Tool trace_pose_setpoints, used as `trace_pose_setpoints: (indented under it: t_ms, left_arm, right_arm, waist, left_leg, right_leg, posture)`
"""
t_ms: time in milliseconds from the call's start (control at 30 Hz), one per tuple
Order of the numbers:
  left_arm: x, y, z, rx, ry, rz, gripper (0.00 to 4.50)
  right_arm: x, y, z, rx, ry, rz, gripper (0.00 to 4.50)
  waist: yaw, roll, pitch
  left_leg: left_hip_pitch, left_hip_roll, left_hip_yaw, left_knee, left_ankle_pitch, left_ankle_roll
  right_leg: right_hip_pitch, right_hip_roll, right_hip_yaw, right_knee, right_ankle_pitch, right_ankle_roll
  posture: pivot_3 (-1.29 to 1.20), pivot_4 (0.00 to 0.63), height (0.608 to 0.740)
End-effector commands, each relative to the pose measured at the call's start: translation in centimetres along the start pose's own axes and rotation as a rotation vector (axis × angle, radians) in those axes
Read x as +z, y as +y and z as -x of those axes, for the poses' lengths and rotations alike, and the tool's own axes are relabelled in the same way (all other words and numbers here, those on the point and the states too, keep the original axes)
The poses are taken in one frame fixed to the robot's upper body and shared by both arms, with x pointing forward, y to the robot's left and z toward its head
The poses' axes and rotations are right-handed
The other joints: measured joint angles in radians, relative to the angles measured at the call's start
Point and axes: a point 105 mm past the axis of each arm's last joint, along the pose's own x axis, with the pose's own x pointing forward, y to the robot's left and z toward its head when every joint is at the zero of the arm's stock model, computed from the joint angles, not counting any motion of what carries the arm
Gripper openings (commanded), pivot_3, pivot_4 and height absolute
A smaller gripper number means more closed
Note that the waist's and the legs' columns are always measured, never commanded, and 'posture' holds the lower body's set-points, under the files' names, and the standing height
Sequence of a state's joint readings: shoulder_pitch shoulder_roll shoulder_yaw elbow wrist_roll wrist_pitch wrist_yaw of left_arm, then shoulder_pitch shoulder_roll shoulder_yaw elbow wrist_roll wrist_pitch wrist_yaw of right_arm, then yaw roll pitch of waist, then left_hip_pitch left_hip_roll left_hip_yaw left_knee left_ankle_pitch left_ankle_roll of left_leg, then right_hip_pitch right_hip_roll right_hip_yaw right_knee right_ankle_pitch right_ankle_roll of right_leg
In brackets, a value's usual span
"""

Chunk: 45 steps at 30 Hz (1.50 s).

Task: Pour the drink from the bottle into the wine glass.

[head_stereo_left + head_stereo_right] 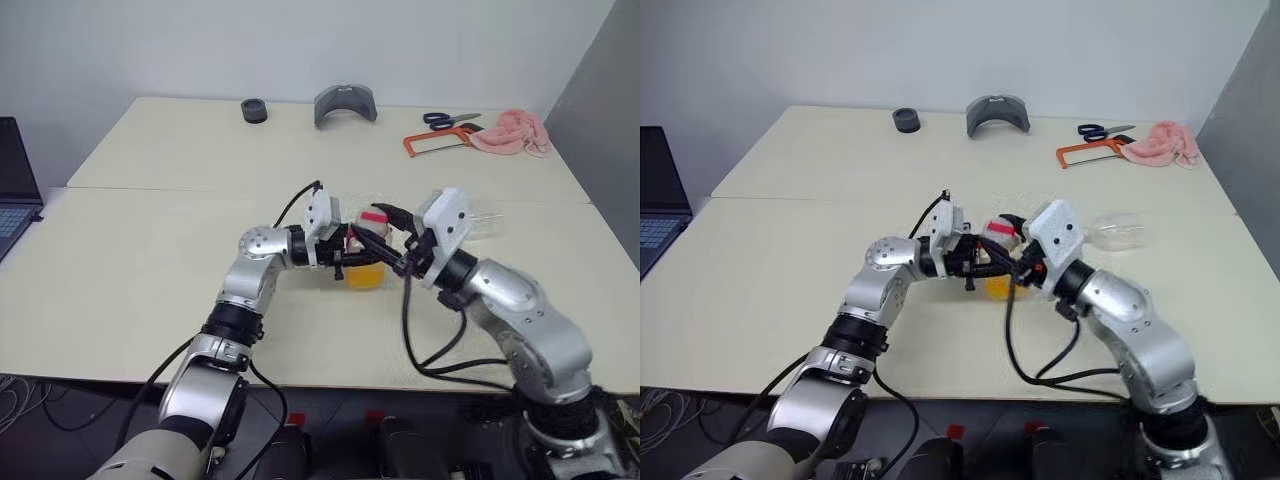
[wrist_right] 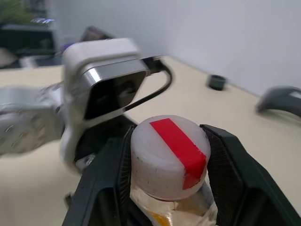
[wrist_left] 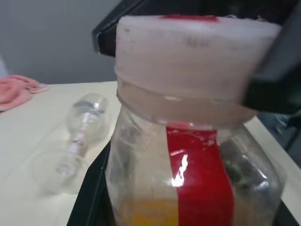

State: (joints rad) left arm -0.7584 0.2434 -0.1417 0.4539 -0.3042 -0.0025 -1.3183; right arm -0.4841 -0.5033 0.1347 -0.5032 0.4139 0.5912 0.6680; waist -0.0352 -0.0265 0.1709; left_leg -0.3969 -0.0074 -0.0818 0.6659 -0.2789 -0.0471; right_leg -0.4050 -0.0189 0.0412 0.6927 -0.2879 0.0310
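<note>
Orange drink [image 1: 366,277] sits low in the bottle [image 1: 365,262], which stands upright near the middle of the worktop [image 1: 150,270], toward its near edge. The left gripper [image 1: 345,250] reaches in level from the left and is clenched on the bottle's body, apparently to steady it. From the other side the right gripper [image 2: 169,162] has its two black fingers [image 2: 106,174] on either side of the cap [image 2: 168,155], white with a red strip across the top. They lie against the cap's sides, though whether the grip is firm yet cannot be told. The cap is on, so the step in hand looks like unscrewing it: one arm braces, the other turns.

Just beyond the bottle, toward the worktop's right edge, the wine glass [image 1: 1118,232] lies on its side, apart from both grippers; it would need standing up before any pouring, so nothing of the pour is done.

Along the far edge lie a black roll [image 1: 254,110], a grey curved piece [image 1: 345,103], scissors [image 1: 448,120], an orange-framed saw [image 1: 435,142] and a pink cloth [image 1: 512,131] in the far right corner, all well apart from the work.
</note>
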Motion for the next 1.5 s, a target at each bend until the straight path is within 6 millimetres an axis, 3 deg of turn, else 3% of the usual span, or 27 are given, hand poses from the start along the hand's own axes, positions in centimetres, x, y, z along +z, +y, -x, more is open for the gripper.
trace_pose_setpoints:
  t_ms: [33, 167, 300, 333, 467, 533, 700, 900, 1233, 1333, 1500]
  left_arm:
    - [1.1, 0.1, 0.2, -0.034, -0.004, -0.01, 1.68]
    - [1.2, 0.0, 0.2, -0.041, 0.0, -0.011, 1.68]
    - [1.1, 0.0, 0.3, -0.019, -0.004, -0.008, 1.68]
    - [1.1, 0.1, 0.3, -0.007, -0.005, -0.008, 1.68]
    - [1.2, 0.9, 0.3, 0.064, -0.025, -0.02, 1.68]
    - [1.3, 1.2, 0.2, 0.092, -0.031, -0.029, 1.68]
    - [1.2, 1.8, -0.2, 0.151, -0.037, -0.048, 1.68]
    - [0.9, 1.5, -1.0, 0.143, -0.036, -0.053, 1.68]
    - [0.8, 1.5, -1.1, 0.143, -0.032, -0.056, 1.68]
    - [0.7, 1.6, -1.0, 0.15, -0.03, -0.056, 1.68]
    - [0.7, 1.6, -0.9, 0.155, -0.028, -0.055, 1.68]
  right_arm:
    - [2.4, 1.3, 0.0, 0.342, -0.051, 0.029, 1.88]
    - [2.9, -0.2, 0.0, 0.426, -0.022, -0.038, 1.88]
    - [2.3, -1.4, 0.8, 0.317, 0.002, -0.045, 1.88]
    - [2.4, -1.7, 1.3, 0.275, -0.006, -0.047, 2.6]
    - [3.5, -2.4, 2.8, 0.054, -0.074, -0.011, 3.91]
    - [3.8, -1.7, 3.2, -0.03, -0.093, -0.01, 4.5]
    - [2.7, 0.3, 2.1, -0.249, -0.072, -0.036, 4.5]
    - [1.7, -0.8, 0.5, -0.502, -0.07, -0.048, 4.5]
    - [1.2, -1.4, -0.2, -0.574, -0.059, -0.033, 4.5]
    - [0.9, -1.3, -0.2, -0.573, -0.052, -0.051, 3.88]
    - [0.7, -0.8, -0.4, -0.537, -0.051, -0.066, 2.15]
  waist:
    - [-0.003, 0.001, 0.0]
    - [-0.005, 0.001, 0.001]
    - [0.0, 0.001, 0.001]
    - [0.002, 0.001, 0.001]
    - [0.005, 0.001, 0.001]
    - [0.006, 0.001, 0.001]
    - [0.001, 0.001, 0.001]
    - [0.001, 0.001, 0.001]
    - [0.002, 0.001, 0.001]
    - [0.002, 0.001, 0.001]
    - [0.001, 0.001, 0.001]
  left_leg:
    - [0.0, 0.0, 0.001, 0.0, 0.0, 0.0]
    - [0.0, 0.001, 0.0, -0.001, 0.0, 0.0]
    - [-0.001, 0.001, -0.002, -0.001, 0.0, 0.0]
    - [-0.002, 0.001, -0.003, -0.001, 0.0, 0.0]
    - [-0.002, 0.002, -0.005, 0.0, 0.0, 0.0]
    - [-0.003, 0.002, -0.005, 0.0, 0.0, 0.0]
    - [-0.002, 0.002, -0.004, -0.001, 0.0, 0.0]
    - [-0.001, 0.0, -0.004, 0.0, 0.001, -0.001]
    - [-0.001, 0.0, -0.004, 0.0, 0.001, -0.002]
    - [-0.001, 0.0, -0.004, 0.0, 0.001, -0.001]
    - [-0.001, 0.0, -0.004, 0.0, 0.001, -0.001]
  right_leg:
    - [0.0, 0.001, 0.0, 0.0, 0.0, 0.0]
    - [0.0, 0.001, 0.0, 0.0, 0.0, 0.0]
    - [-0.001, -0.002, 0.0, -0.001, 0.0, 0.0]
    - [-0.001, -0.002, 0.0, -0.001, 0.0, 0.0]
    - [-0.001, -0.004, 0.0, -0.002, 0.0, 0.0]
    - [-0.001, -0.004, 0.0, -0.002, 0.0, 0.0]
    - [-0.001, -0.003, 0.0, -0.001, 0.0, 0.0]
    - [-0.001, -0.002, 0.001, 0.001, 0.0, 0.0]
    - [-0.001, -0.002, 0.001, 0.001, 0.0, 0.0]
    - [-0.001, -0.002, 0.001, 0.001, 0.0, 0.0]
    - [-0.001, -0.002, 0.001, 0.001, 0.0, 0.0]
  posture:
    - [0.0, 0.15, 0.74]
    - [0.0, 0.15, 0.74]
    - [0.0, 0.15, 0.74]
    - [0.0, 0.15, 0.74]
    - [0.0, 0.15, 0.74]
    - [0.0, 0.15, 0.74]
    - [0.0, 0.15, 0.74]
    - [0.0, 0.15, 0.74]
    - [0.0, 0.15, 0.74]
    - [0.0, 0.15, 0.74]
    - [0.0, 0.15, 0.74]
